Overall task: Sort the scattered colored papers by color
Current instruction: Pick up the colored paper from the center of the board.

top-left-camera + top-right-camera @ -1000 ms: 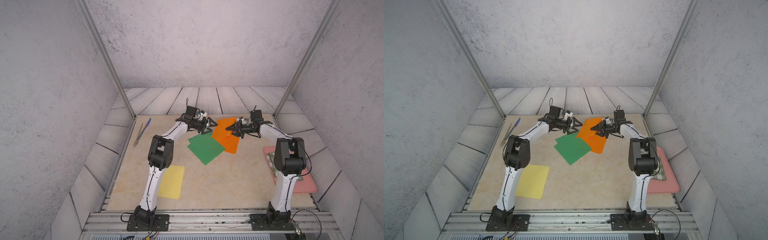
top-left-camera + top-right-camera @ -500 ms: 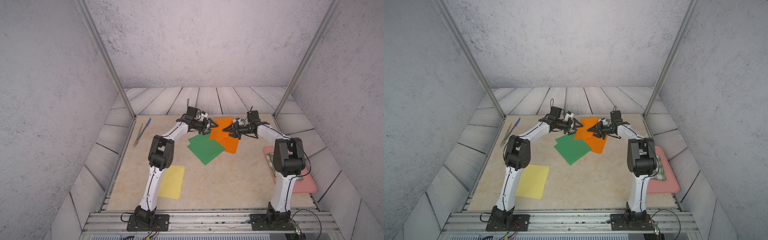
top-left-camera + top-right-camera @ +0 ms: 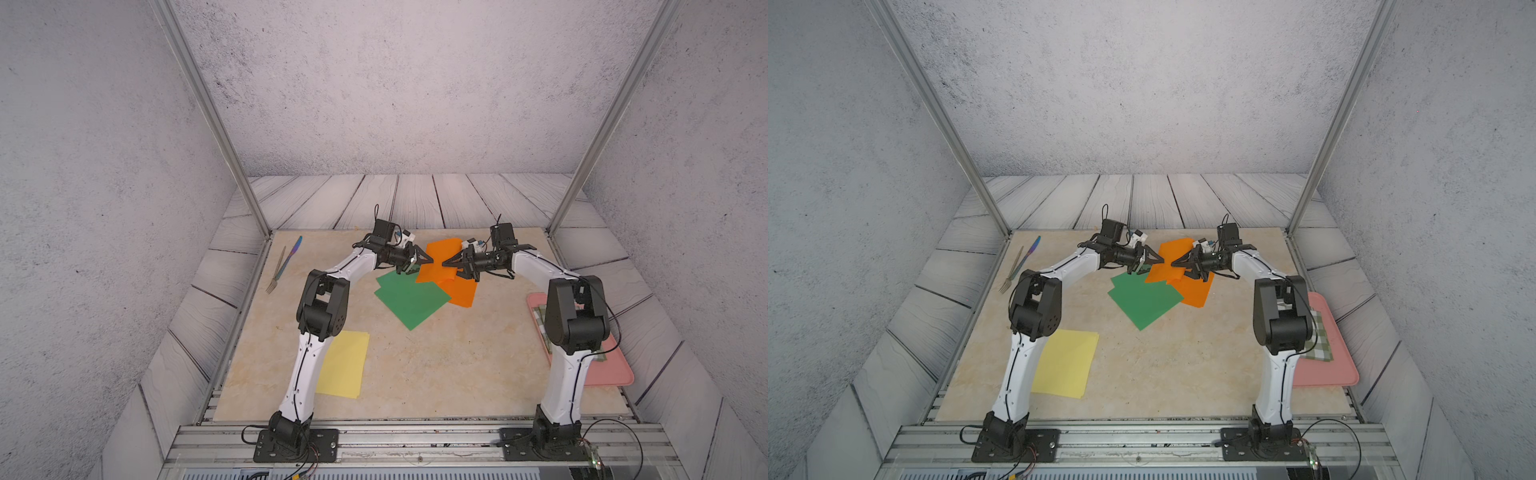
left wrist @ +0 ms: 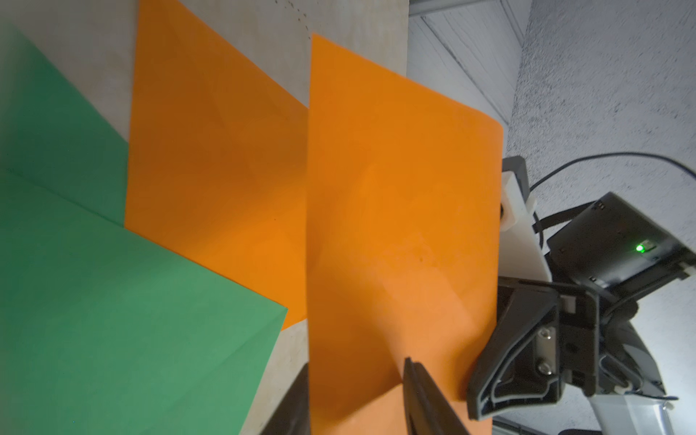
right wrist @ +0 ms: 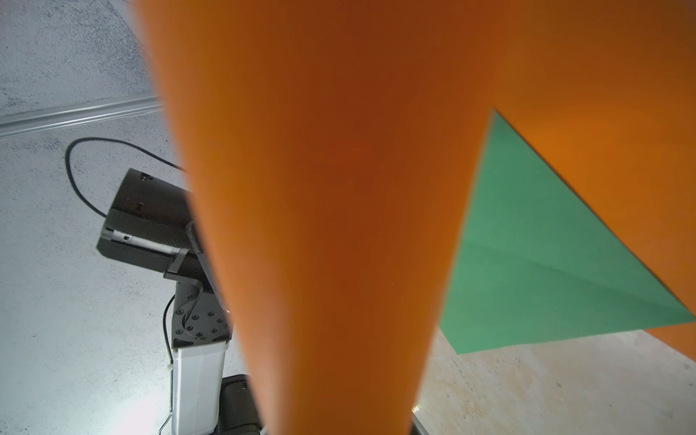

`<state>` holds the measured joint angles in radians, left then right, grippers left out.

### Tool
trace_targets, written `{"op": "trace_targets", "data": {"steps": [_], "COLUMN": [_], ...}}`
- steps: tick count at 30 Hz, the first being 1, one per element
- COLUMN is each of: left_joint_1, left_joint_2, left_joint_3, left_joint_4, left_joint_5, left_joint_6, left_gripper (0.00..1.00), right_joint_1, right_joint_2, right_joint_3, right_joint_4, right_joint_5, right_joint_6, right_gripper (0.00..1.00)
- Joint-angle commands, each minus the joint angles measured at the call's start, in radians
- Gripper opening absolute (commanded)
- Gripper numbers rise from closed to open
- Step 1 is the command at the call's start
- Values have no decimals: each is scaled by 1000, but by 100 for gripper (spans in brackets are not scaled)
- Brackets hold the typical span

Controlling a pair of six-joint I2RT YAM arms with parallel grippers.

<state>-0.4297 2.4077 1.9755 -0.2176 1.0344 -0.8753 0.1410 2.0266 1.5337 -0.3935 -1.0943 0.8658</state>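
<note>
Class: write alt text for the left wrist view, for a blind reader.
A raised orange sheet fills the centre, gripped at one edge by the right gripper, the left gripper straddling another. Behind lie a flat orange sheet and green sheets.

On the bench point(image 3: 457, 365): overlapping papers point(image 3: 411, 301) far centre, raised paper point(image 3: 440, 257) above them; lone paper point(image 3: 345, 365) near-left; fork point(image 3: 276, 274) far-left; cloth point(image 3: 1318, 332) on tray point(image 3: 1325, 374), right

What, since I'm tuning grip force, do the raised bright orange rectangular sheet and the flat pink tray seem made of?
The raised bright orange rectangular sheet: probably thin matte paper; it bows and creases. The flat pink tray: likely matte plastic, with smooth rounded corners.
</note>
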Motion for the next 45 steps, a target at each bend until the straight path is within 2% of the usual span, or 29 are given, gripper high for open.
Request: {"op": "trace_targets", "data": {"steps": [1, 14, 15, 17, 20, 25, 28, 36, 40, 43, 45], "left_joint_1": [-5, -5, -5, -4, -3, 2, 8, 28, 26, -2, -32], "left_joint_2": [-54, -90, -93, -101, -115, -157, -210, -432, -558, -692, -782], "left_joint_3": [-12, -58, -61, -66, -70, -76, -89, -232, -303, -370, -415], "left_joint_4": [26, 59, 62, 65, 63, 37, 7, 39, 44, 19, 20], "left_joint_5": [11, 26, 28, 33, 32, 20, 8, -21, -56, -147, -217], "left_joint_6": [10, -2, -5, -7, -5, 11, 31, -4, -39, -43, -69], "left_gripper": [33, 6, 4, 1, 0, 0, 0, 0, 0, 0, 0], "right_joint_1": [1, 1, 1, 1, 0, 1, 1, 1, 0, 1, 1], "right_joint_2": [-75, -80, -80, -82, -94, -135, -175, -377, -538, -675, -736], "right_joint_3": [-6, -10, -10, -7, -10, -11, -2, -64, -125, -176, -190], "right_joint_4": [-46, -99, -98, -103, -104, -111, -193, -414, -479, -486, -503], "right_joint_5": [-9, 7, 8, 14, 25, 77, 171, 600, 804, 904, 921], "right_joint_6": [-46, -92, -93, -96, -110, -121, -166, -225, -223, -230, -245], "right_gripper": [28, 32, 34, 52, 65, 72, 77, 84, 86, 90, 90]}}
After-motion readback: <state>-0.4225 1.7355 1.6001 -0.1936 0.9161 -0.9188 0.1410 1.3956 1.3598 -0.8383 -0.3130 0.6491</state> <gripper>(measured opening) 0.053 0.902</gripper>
